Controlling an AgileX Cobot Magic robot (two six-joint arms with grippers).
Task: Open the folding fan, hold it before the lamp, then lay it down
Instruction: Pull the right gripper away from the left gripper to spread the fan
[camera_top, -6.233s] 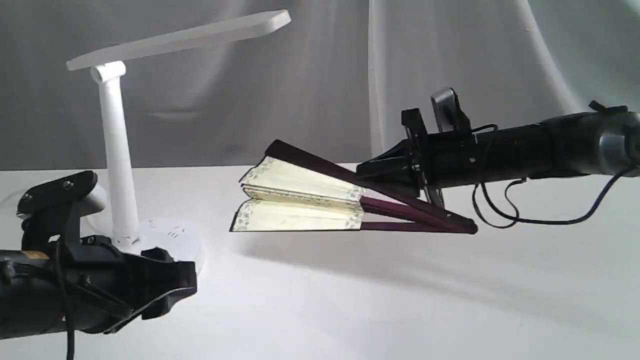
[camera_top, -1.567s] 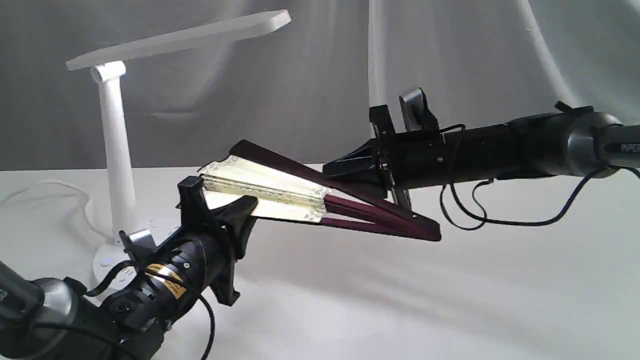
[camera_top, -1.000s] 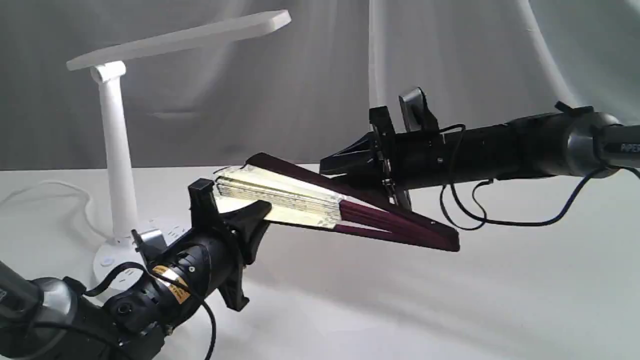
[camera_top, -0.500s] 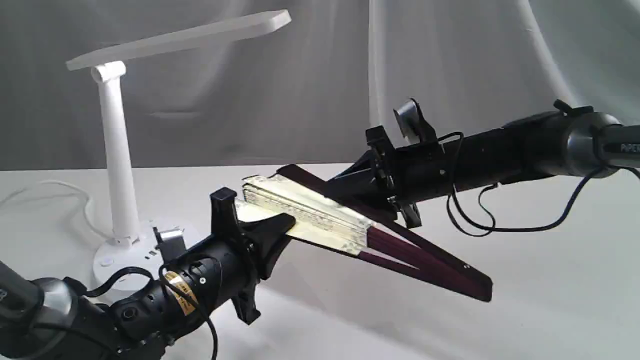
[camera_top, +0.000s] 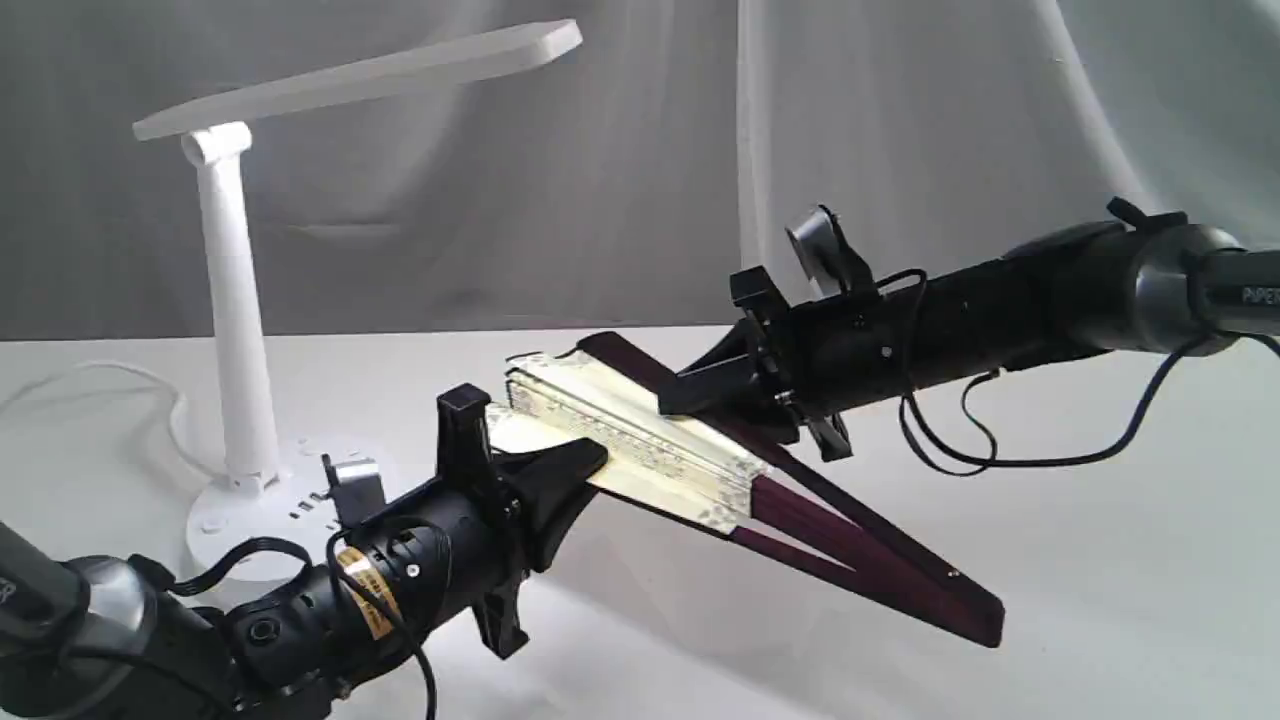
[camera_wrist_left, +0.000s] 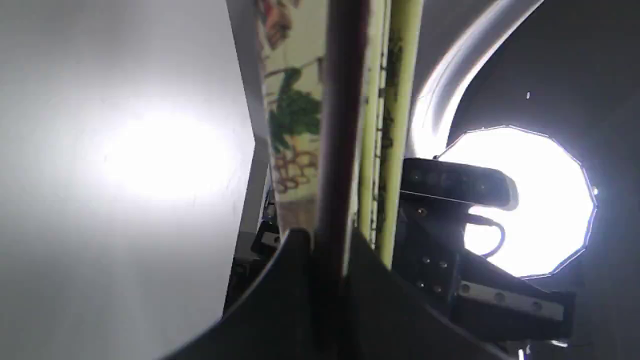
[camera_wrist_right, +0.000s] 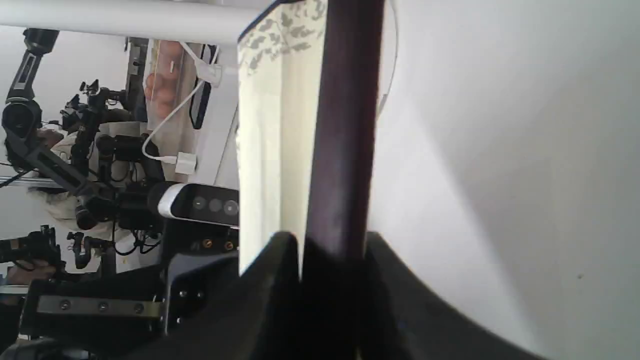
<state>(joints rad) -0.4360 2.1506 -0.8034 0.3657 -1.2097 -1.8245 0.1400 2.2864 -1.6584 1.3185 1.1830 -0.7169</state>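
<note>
Both pincers are on the folding fan (camera_top: 650, 450), which is held in the air over the white surface (camera_top: 1100, 560). The left pincer (camera_top: 590, 465) is clenched on the lower maroon guard near the leaf end. The right pincer (camera_top: 675, 400) is still closing on the upper guard, and both wrist views show the jaws round dark wood. The fan is tilted with its pivot end low toward the right, near the surface, contact unclear. The guards are split into a narrow V and the pleats are mostly bunched. The lamp (camera_top: 235, 300) stands well apart at the left rear.

Progress: early. Step 1, opening, is barely started. Left to do: spread the leaf fully, 2 hold it before the lamp, 3 lay it down.
</note>
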